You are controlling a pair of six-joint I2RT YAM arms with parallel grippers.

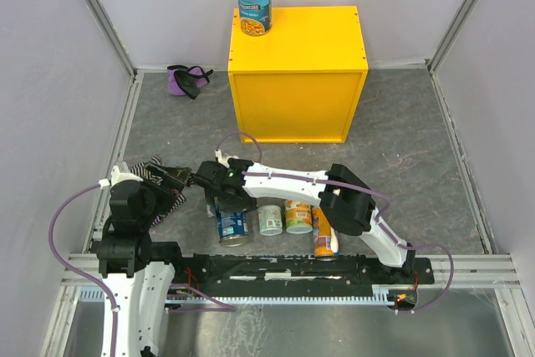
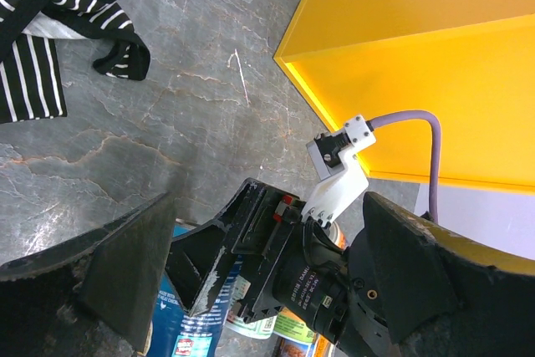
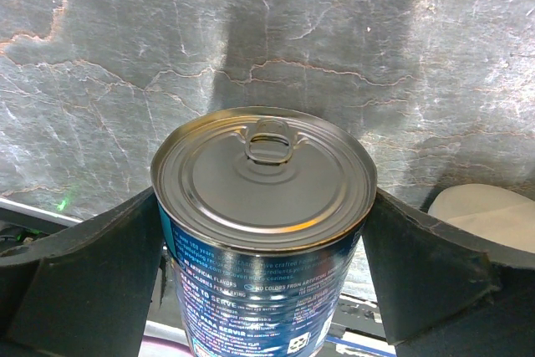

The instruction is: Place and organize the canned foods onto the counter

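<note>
Cans wait before the counter. Right gripper sits around a blue can; I cannot tell if it squeezes. Left gripper gapes empty. Probably heavy, hard, slippery: hold its sides.

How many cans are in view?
5. One blue can on the yellow box; four in a row on the floor: second blue can, pale-green can, short orange can, tall orange can. An arm may hide more.
</note>
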